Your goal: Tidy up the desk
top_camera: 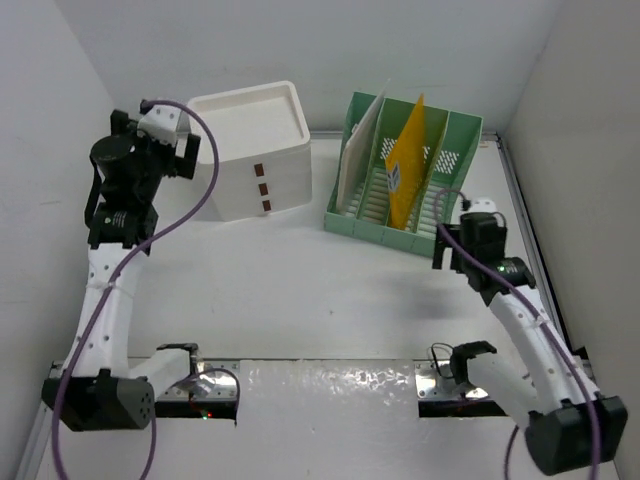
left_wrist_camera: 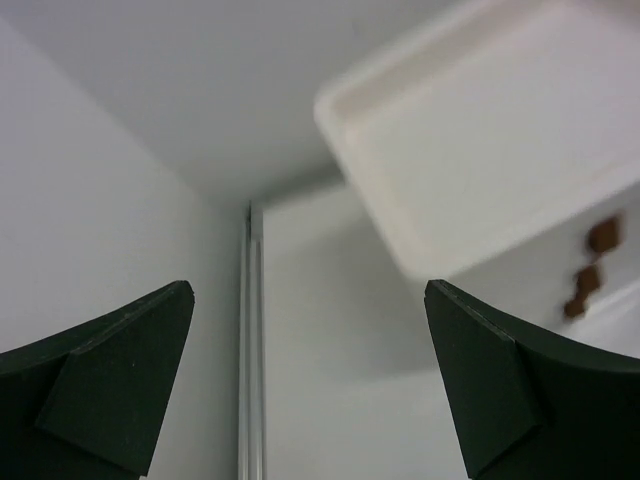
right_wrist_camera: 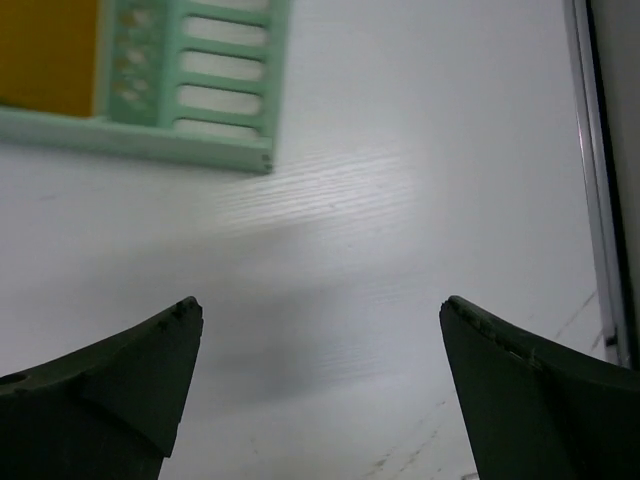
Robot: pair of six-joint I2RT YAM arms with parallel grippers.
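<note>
The desk [top_camera: 300, 290] is a wide white tabletop with silver rails. My left gripper [top_camera: 188, 155] hangs high at the back left, just left of the white three-drawer box [top_camera: 255, 150]. In its wrist view the left gripper [left_wrist_camera: 308, 290] is open and holds nothing, with bare desk [left_wrist_camera: 330, 380] and the box [left_wrist_camera: 490, 130] below it. My right gripper [top_camera: 442, 228] is at the right, just in front of the green file rack [top_camera: 400, 175]. The right gripper [right_wrist_camera: 320, 302] is open and empty over bare desk [right_wrist_camera: 400, 200], with the rack's corner [right_wrist_camera: 190, 90] ahead of it.
The rack holds an upright yellow folder [top_camera: 408, 170] and a white sheet [top_camera: 360, 150] in its left slots. White walls close in on three sides. A silver rail [left_wrist_camera: 250, 340] runs along the left edge and another rail [right_wrist_camera: 598, 180] along the right.
</note>
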